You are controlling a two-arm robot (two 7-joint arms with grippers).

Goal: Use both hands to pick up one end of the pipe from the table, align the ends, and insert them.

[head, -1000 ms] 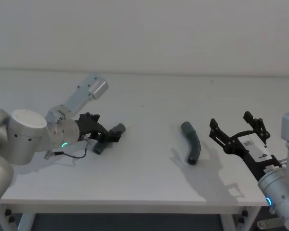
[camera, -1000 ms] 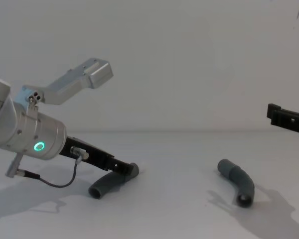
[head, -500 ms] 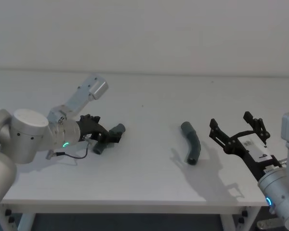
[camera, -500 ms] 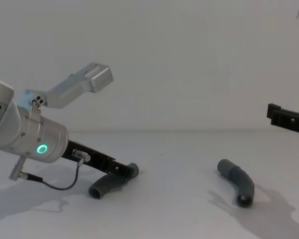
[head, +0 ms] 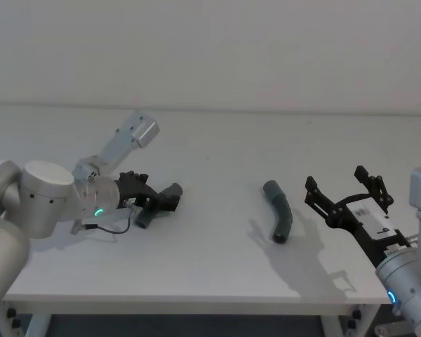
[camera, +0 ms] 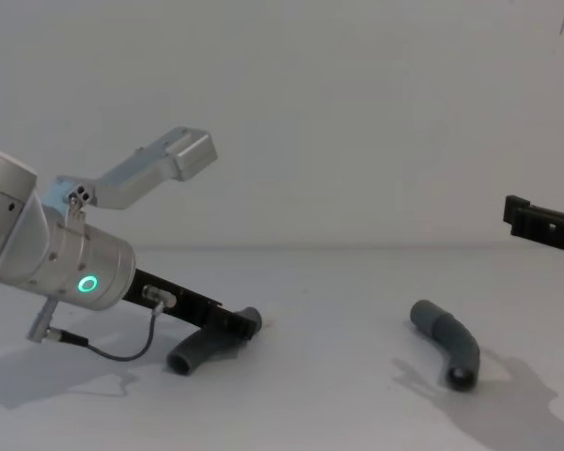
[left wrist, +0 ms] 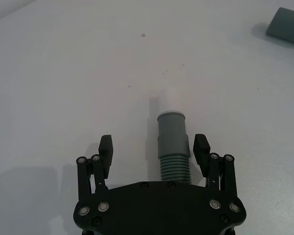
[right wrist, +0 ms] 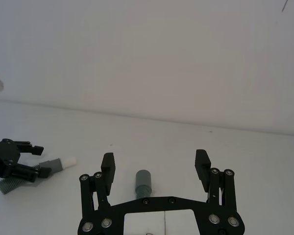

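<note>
Head view: pipe (head: 281, 216) amid bare table (head: 217, 270)

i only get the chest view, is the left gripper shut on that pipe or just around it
Observer: Just around it. In the left wrist view the left gripper is open, jaws either side of the left pipe, which lies nearer one jaw.
Operator: ok and the right one, open or shut
Observer: Open too. In the head view the right gripper sits to the right of the right pipe, not touching it.
</note>
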